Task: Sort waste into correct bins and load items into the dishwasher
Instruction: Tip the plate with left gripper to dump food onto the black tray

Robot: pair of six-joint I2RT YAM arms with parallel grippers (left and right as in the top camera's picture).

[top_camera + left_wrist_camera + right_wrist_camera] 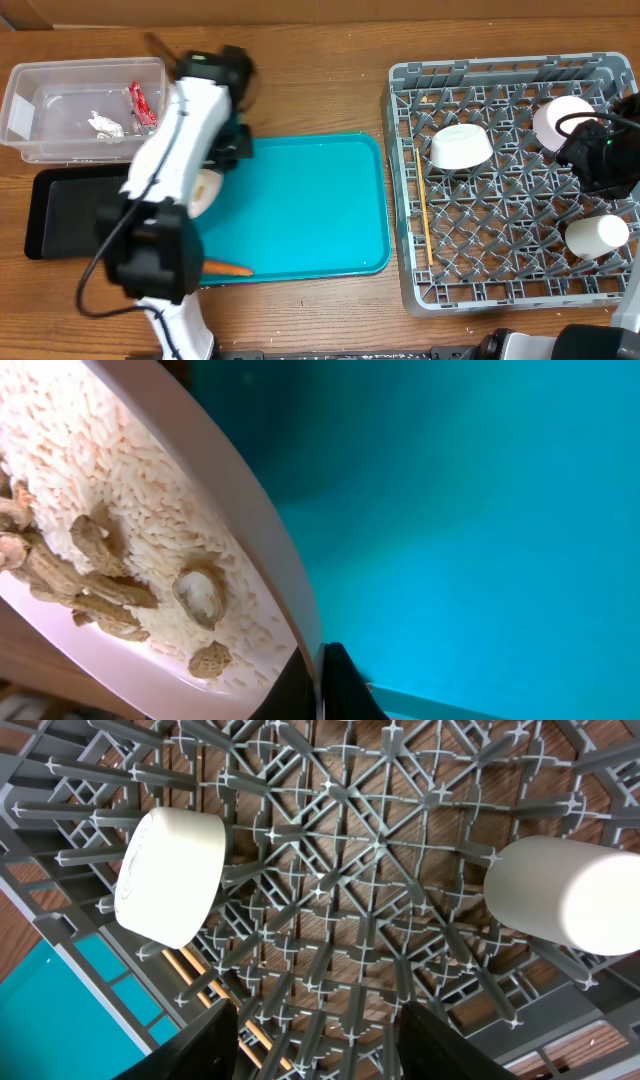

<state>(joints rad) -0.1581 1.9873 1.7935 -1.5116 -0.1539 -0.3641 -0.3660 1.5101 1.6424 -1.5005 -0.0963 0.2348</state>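
Left claw (322,685), apparently pinching the rim of the tilted white plate (250,530) held above the teal tray (480,510), risks spilling rice (120,470) and peanut shells (100,590) onto that tray beneath it if the tilt steepens before reaching the black tray (60,212).

We're scanning all three views and no lettering reads anywhere; the small red snack wrapper (143,103) in the clear plastic rectangular tub (22,118) is too small to tell.
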